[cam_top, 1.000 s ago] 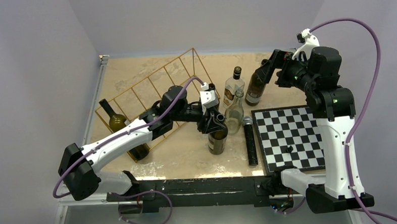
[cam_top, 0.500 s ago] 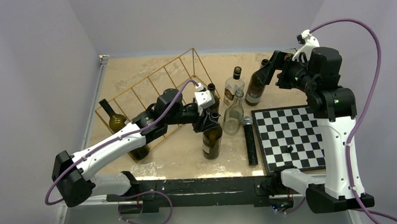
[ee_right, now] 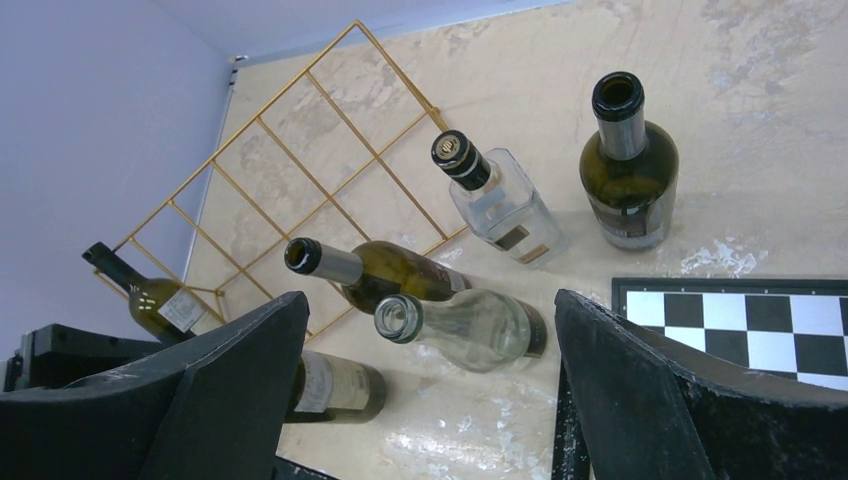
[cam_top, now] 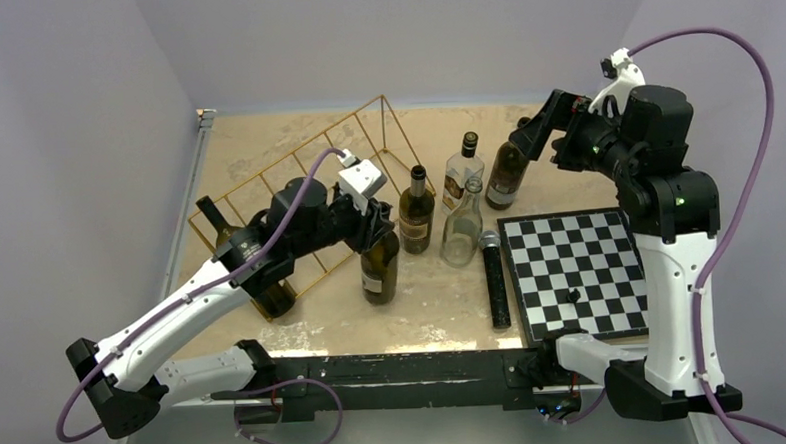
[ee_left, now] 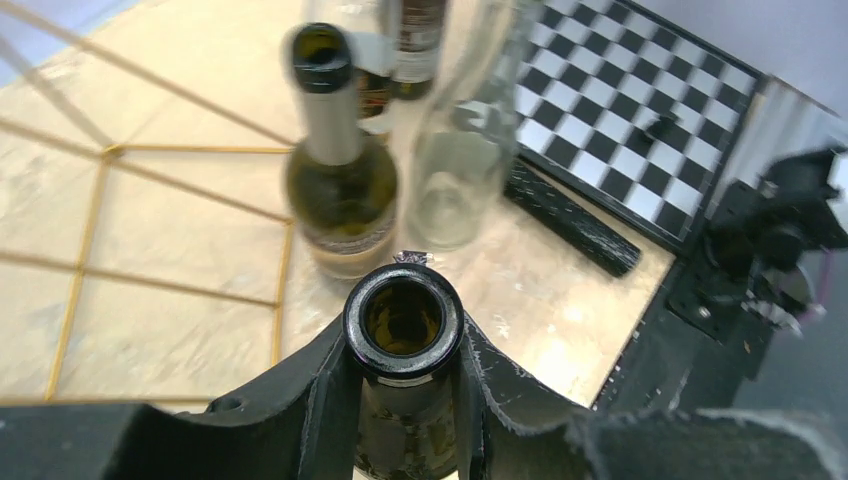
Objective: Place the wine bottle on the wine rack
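Left tool (ee_left: 402, 340) clamped on wine bottle (cam_top: 380, 268) neck beside wine rack (ee_right: 290, 150), not yet racked; right tool (ee_right: 432, 390) apart.

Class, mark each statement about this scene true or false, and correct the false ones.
1. The left tool grips a dark bottle by its neck. True.
2. The right tool is shut on a bottle. False: it is open and holds nothing.
3. A green bottle lies on the wine rack. True.
4. The clear bottle stands on the chessboard. False: it stands on the table, beside the board.
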Controlling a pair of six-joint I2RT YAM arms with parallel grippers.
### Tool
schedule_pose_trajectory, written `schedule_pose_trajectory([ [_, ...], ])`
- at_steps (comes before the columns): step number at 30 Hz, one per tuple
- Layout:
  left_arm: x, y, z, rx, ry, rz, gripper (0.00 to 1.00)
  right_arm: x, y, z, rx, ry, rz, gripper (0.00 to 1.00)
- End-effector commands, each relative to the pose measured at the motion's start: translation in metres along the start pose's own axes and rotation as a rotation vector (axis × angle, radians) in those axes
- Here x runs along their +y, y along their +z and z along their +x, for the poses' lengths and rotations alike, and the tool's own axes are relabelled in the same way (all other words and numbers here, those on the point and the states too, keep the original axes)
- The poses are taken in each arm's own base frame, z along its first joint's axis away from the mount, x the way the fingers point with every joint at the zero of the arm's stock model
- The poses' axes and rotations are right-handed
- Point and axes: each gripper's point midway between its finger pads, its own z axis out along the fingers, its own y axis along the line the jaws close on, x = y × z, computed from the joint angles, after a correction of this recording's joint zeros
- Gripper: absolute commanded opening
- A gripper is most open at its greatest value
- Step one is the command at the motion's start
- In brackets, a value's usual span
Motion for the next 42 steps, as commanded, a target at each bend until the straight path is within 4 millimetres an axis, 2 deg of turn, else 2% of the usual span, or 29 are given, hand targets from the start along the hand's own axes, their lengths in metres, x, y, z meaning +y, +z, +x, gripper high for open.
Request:
schedule_pose_trajectory([
  [1,0.04,-0.049,-0.077,-0.193,-0.072,-0.255,0.0,0.013,-0.014,-0.017,-0.056,0.011,-0.028,0.99],
  [8,0.089,-0.091,-0.079,-0.201,-0.189,-0.47,0.0,0.023,-0.022,-0.025,-0.087,0.005,-0.065,0.99],
  [10,0.101,-0.102,-0.077,-0.205,-0.207,-0.534,0.0,0.039,-0.028,-0.028,-0.094,-0.053,-0.157,0.99],
  [14,0.116,-0.114,-0.068,-0.187,-0.239,-0.628,0.0,0.087,-0.049,-0.025,-0.12,-0.138,-0.449,0.99],
  [17,0.126,-0.123,-0.059,-0.171,-0.292,-0.684,0.0,0.101,-0.056,-0.022,-0.113,-0.156,-0.532,0.99],
  [19,0.131,-0.129,-0.055,-0.166,-0.323,-0.719,0.0,0.1,-0.054,-0.021,-0.094,-0.147,-0.528,0.99],
  [24,0.148,-0.144,-0.04,-0.14,-0.386,-0.811,0.0,0.084,-0.044,-0.019,-0.089,-0.122,-0.433,0.99],
  [34,0.18,-0.157,-0.017,-0.116,-0.503,-0.916,0.0,0.081,-0.042,-0.018,-0.09,-0.131,-0.422,0.99],
  [42,0.196,-0.152,0.001,-0.132,-0.611,-0.945,0.0,0.074,-0.037,-0.014,-0.076,-0.124,-0.389,0.99],
])
